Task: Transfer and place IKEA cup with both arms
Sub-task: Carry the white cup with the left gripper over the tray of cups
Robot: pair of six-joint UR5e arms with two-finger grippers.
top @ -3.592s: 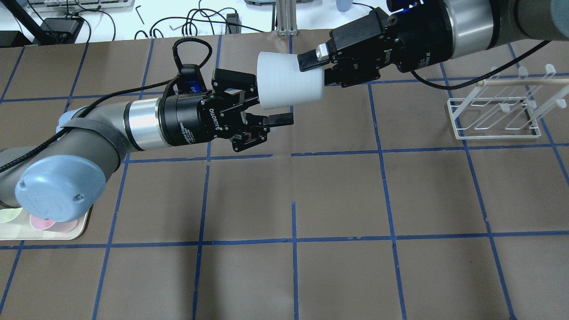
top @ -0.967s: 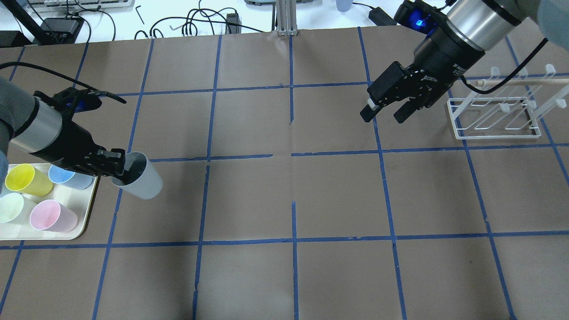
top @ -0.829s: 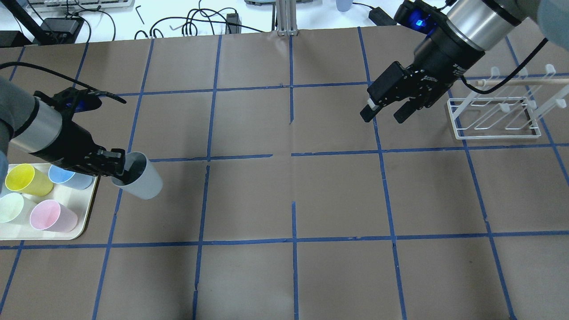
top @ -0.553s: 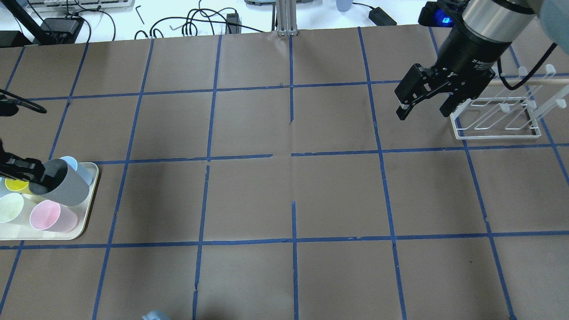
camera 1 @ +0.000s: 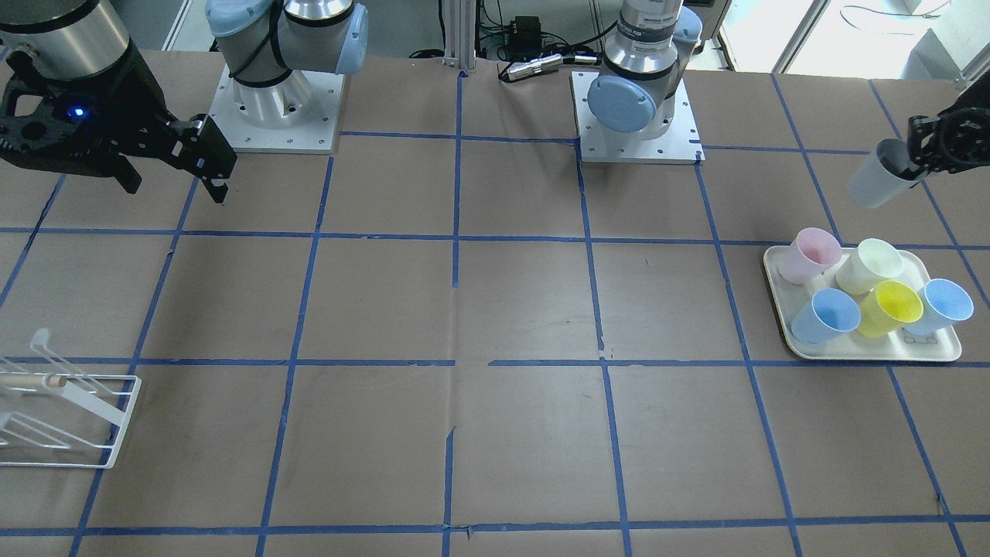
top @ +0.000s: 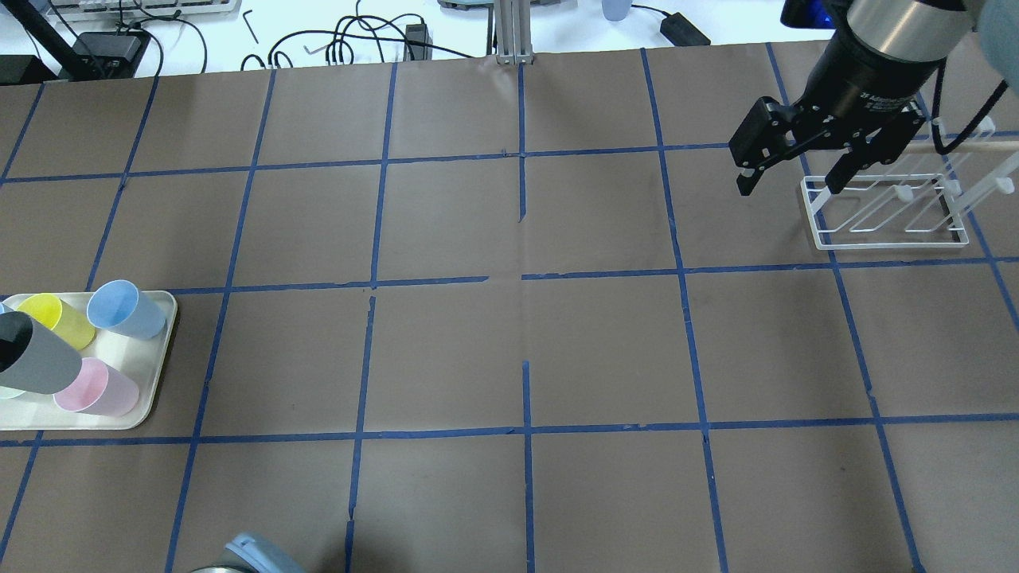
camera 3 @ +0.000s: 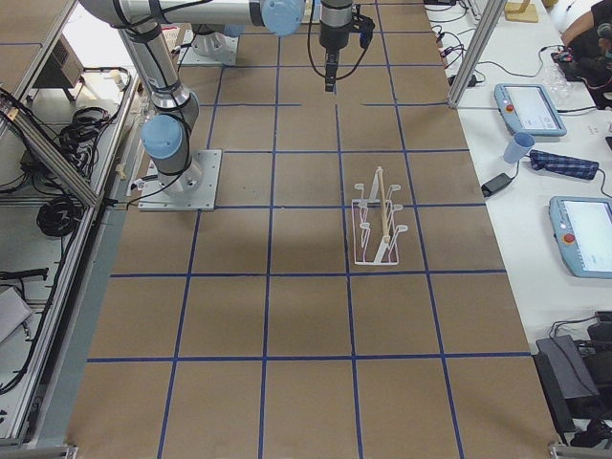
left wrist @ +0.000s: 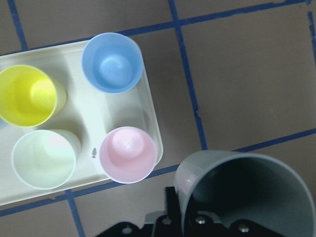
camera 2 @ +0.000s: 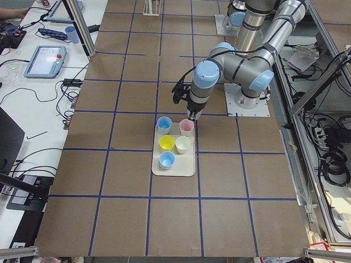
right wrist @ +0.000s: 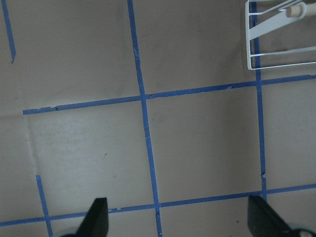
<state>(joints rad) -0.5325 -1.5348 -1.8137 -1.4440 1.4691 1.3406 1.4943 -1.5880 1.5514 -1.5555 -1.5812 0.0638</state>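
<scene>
The pale grey IKEA cup (camera 1: 874, 183) hangs tilted in the air by the cream tray (camera 1: 866, 352), on the tray's robot side. My left gripper (camera 1: 920, 158) is shut on its rim, one finger inside the cup. In the left wrist view the cup (left wrist: 232, 173) hangs next to the pink cup (left wrist: 127, 154), over the table just off the tray's edge. In the overhead view the cup (top: 44, 366) is at the far left edge. My right gripper (top: 788, 179) is open and empty, above the table beside the white rack (top: 884, 211).
The tray (top: 151, 382) holds a pink cup (camera 1: 808, 254), a pale-green cup (camera 1: 870, 264), a yellow cup (camera 1: 889, 307) and two light-blue cups (camera 1: 827, 316). The wire rack with a wooden rod (camera 1: 54, 422) stands at the table's other end.
My right gripper let go of the grey cup and drew back to the rack. My left gripper carried the cup from mid-table leftward to the tray.
</scene>
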